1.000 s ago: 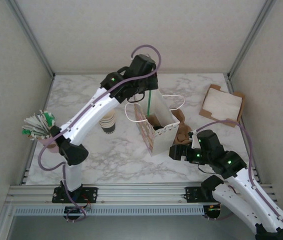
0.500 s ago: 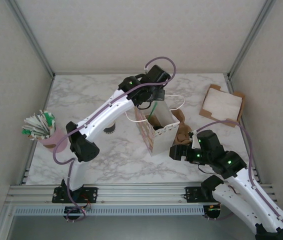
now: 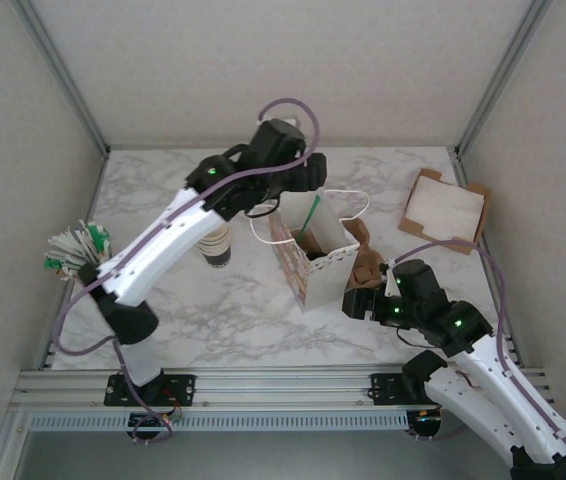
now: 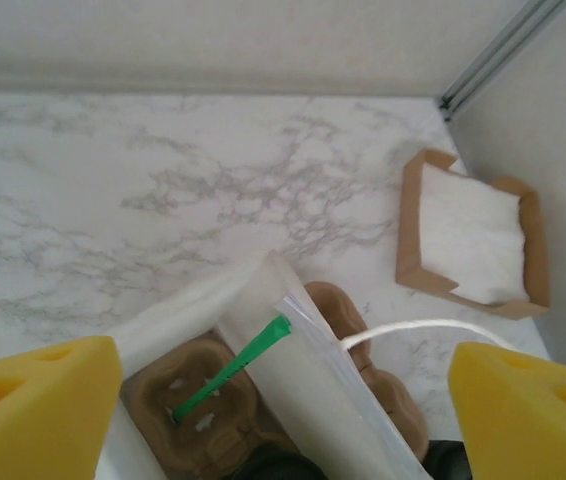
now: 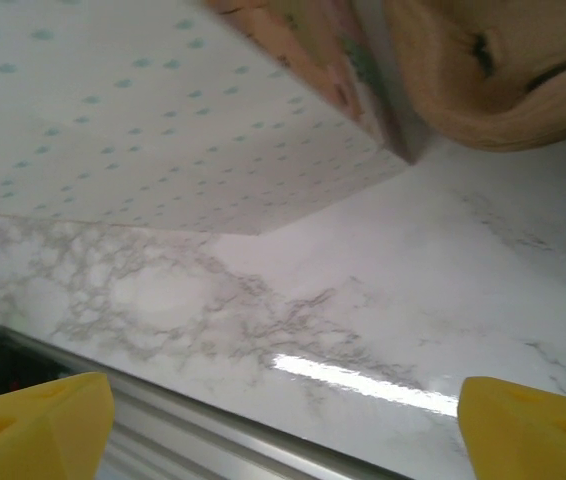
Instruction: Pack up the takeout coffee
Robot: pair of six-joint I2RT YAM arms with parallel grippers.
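The left pincer (image 4: 283, 405) hangs spread wide and empty above the mouth of the white dotted paper bag (image 3: 325, 272). The right pincer (image 5: 283, 425), equally agape and empty, sits low just beside the bag's near right corner, gripping nothing. With nothing steadying the bag, a descending finger could snag the white cord handle (image 4: 418, 328) or lever the thin green straw (image 4: 231, 368) and tip the lot (drink included). The takeout coffee (image 4: 263, 467) shows as a dark sliver deep inside the bag, beside the brown pulp carrier (image 4: 188, 400). That sliver is probably its round black lid, and the cup below is hidden.
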